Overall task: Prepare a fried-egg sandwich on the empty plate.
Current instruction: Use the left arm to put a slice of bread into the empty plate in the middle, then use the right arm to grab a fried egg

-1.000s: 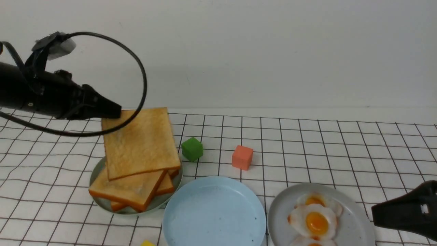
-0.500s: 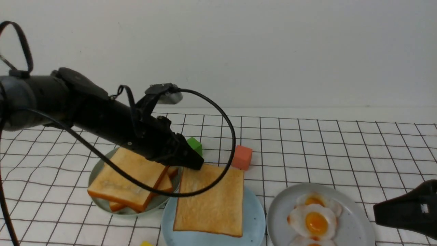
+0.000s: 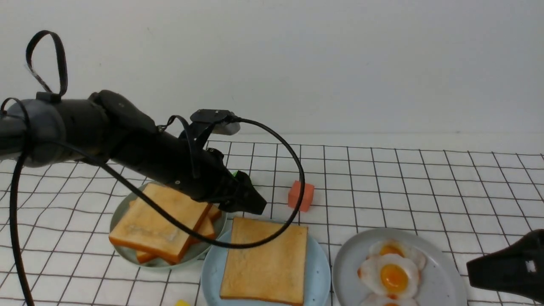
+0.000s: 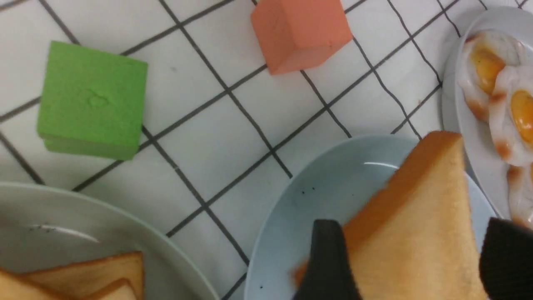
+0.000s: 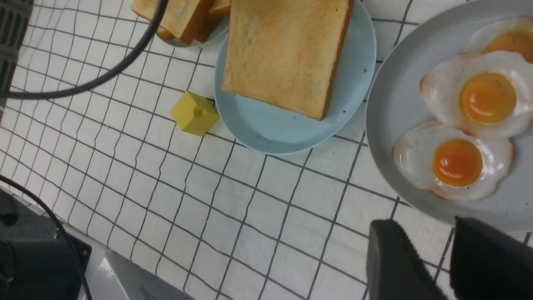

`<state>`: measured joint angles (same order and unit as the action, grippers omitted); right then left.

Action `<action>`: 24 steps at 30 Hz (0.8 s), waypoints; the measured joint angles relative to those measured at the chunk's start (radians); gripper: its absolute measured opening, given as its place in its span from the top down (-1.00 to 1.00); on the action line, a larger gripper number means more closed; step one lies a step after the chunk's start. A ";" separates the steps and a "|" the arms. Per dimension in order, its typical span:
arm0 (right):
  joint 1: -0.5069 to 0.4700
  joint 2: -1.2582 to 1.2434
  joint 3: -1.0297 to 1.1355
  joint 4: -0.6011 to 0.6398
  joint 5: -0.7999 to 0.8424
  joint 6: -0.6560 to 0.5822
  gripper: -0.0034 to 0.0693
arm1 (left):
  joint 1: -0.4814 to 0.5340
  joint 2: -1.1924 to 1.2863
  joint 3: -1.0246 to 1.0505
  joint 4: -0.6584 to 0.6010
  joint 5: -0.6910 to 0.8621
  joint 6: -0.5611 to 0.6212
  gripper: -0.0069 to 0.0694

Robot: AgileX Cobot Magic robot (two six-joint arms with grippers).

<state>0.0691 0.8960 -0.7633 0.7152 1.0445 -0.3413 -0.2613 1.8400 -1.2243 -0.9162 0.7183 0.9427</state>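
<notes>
One golden toast slice (image 3: 265,261) is still dropping onto the light-blue plate (image 3: 319,272), its far edge raised; no fried-egg sandwich is in view. My left gripper (image 3: 255,206) hovers over the slice's far left corner. It is open, its jaws standing wide on either side of that corner (image 4: 416,250) without pressing it. Several fried eggs (image 3: 395,276) lie on the grey plate (image 3: 444,282) to the right. My right gripper (image 3: 471,265) is at that plate's right edge, well above the cloth, open by a narrow gap (image 5: 429,225) with nothing in it.
A sage-green plate (image 3: 123,250) at the left holds a loose pile of toast (image 3: 157,221). A green cube (image 4: 93,100) and an orange cube (image 3: 301,195) sit behind the plates. A yellow cube (image 5: 194,112) is by the blue plate's near left rim. The left arm's cable loops over the toast.
My left arm carried the toast slice from above the pile down towards the light-blue plate, then opened and let it go. The right gripper has not moved.
</notes>
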 joint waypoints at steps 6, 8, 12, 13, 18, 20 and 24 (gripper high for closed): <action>0.000 0.000 0.005 -0.031 -0.034 0.026 0.24 | 0.000 -0.209 0.000 0.179 0.022 -0.179 -0.80; 0.000 0.000 0.020 -0.070 -0.076 0.081 0.23 | 0.000 -0.288 0.000 0.231 0.074 -0.248 -0.75; 0.000 0.019 0.041 -0.137 -0.131 0.175 0.20 | 0.000 -0.425 0.014 0.266 0.163 -0.357 -0.53; 0.000 0.043 0.042 -0.154 -0.154 0.207 0.18 | 0.000 -0.483 0.043 0.267 0.185 -0.385 -0.38; 0.000 0.189 0.042 -0.142 -0.257 0.243 0.11 | 0.000 -0.672 0.226 0.256 0.205 -0.409 0.40; 0.000 0.255 0.042 -0.127 -0.301 0.244 0.09 | 0.000 -0.741 0.312 0.251 0.200 -0.411 0.69; 0.000 0.404 0.042 -0.095 -0.375 0.241 0.08 | 0.000 -0.833 0.443 0.250 0.181 -0.410 0.85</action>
<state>0.0691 1.3003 -0.7217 0.6201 0.6695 -0.1000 -0.2613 1.0074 -0.7818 -0.6663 0.8990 0.5330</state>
